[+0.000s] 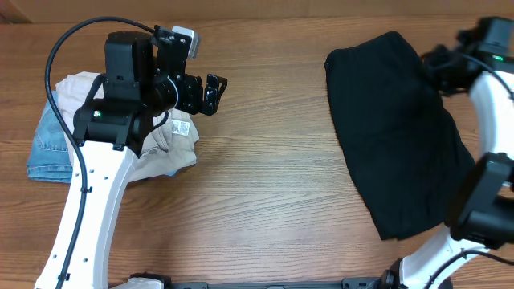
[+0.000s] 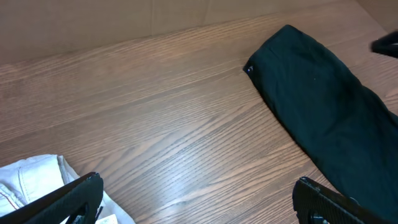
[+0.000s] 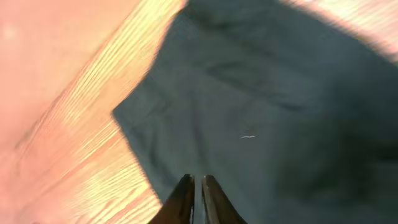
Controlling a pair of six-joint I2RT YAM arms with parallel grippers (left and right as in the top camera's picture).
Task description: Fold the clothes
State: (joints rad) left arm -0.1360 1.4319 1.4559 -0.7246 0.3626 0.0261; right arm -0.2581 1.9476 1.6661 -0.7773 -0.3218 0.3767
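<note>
Lying closest to the bottom edge of the overhead view, the black shorts point(image 1: 397, 136) run as one long slanted band from the lower right of the frame to the upper right, on the wooden table point(image 1: 265, 185). They look doubled over lengthwise, so I judge a crosswise fold is what remains.

A little farther up, at the left of the frame, the beige shorts point(image 1: 173, 152) and the blue denim garment point(image 1: 48, 152) sit heaped together, well apart from the black cloth. They are probably set aside so they stay out of the fold.

At the upper side of that pile the left gripper point(image 1: 213, 92) hovers with its jaws spread wide and nothing between them. It points across the table toward the shorts, which reads as waiting clear of the work or ready to help.

Farthest up, at the upper right, the right gripper point(image 3: 198, 186) is over the top part of the shorts, near their right edge. In the right wrist view its fingers stand almost together with only a thin slit between them, and no cloth shows pinched there. That view is blurred, but the tips do not touch the fabric. Closed tips well above the cloth would suit moving to the next grasp.
</note>
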